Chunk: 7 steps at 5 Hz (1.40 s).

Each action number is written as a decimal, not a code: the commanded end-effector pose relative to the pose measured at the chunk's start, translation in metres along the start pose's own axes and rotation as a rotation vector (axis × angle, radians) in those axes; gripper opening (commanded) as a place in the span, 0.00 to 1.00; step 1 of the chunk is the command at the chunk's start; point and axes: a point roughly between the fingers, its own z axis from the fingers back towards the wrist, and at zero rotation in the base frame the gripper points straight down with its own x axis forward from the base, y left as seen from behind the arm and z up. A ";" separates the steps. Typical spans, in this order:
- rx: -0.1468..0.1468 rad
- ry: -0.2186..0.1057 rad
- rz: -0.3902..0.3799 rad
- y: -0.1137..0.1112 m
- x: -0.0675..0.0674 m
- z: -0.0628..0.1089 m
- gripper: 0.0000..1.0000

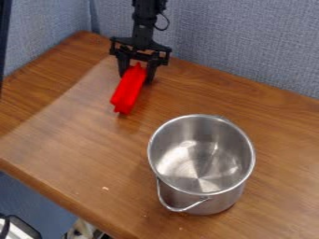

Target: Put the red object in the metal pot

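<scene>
gripper: my gripper is clamped down on the top end of the red object, pointing pretty much straight down, back near the blue wall.

red object: it's a little bar, and its long axis runs down and slightly left in the camera view, from my jaws toward the front edge. The lower end looks like it's touching or just off the wooden surface; can't really tell which from this angle.

metal pot: the metal pot sits upright, mouth open, nothing inside that I can see. Wire handle hangs on its near side.

key relation: taking the pot as the landmark, the red object is up and to the left of it, well apart, with bare wood between them. So the pot lies down-right of my gripper.

what the next bit needs, I reckon: lift enough that the dangling end clears the rim, carry it over the opening, then let go.

risk: the bar hangs long below my jaws, so it could clip the pot's rim.
</scene>
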 end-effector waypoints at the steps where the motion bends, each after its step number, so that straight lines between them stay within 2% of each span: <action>1: -0.007 -0.081 0.053 0.011 -0.002 0.042 0.00; 3: -0.005 -0.079 0.066 0.008 -0.004 0.048 0.00; 5: 0.002 -0.092 -0.022 0.016 -0.009 0.042 0.00; 6: 0.001 -0.085 0.022 0.018 -0.014 0.044 0.00; 7: -0.024 -0.099 0.073 0.019 -0.025 0.063 0.00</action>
